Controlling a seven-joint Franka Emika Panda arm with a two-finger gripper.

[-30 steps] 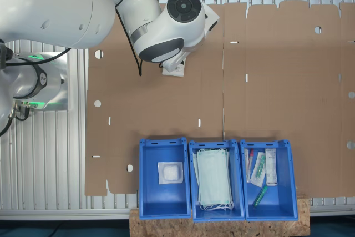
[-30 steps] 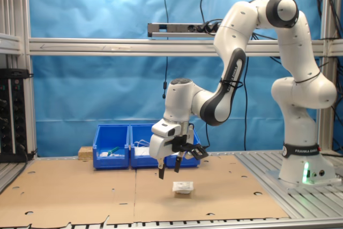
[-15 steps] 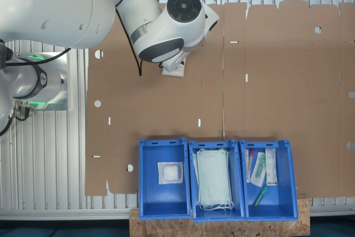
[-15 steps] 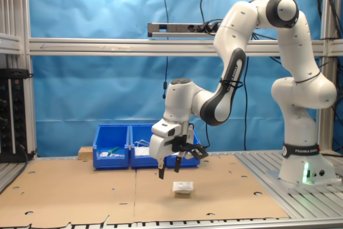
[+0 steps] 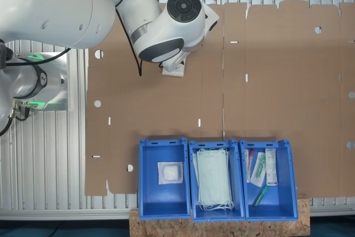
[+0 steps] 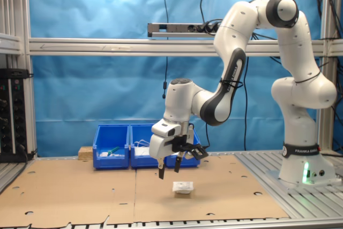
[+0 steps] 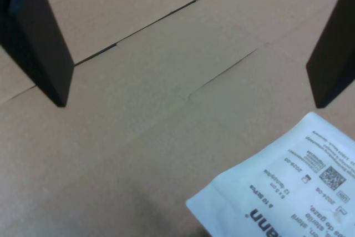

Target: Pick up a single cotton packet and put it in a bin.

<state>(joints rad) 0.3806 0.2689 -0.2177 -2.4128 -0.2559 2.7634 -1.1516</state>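
The small flat white printed cotton packet [image 7: 288, 184] is lying on the brown cardboard-covered counter [image 6: 80, 191]. Just above it, the gripper [image 6: 172, 169] is hovering with fingers [image 7: 39, 43] wide, likely lining up a grasp.

A slatted metal table [image 5: 50, 154] carries flattened brown cardboard [image 5: 277, 81]. On the cardboard lies one white cotton packet [image 6: 183, 187]. At its edge stand three blue bins [image 5: 163, 177] side by side.
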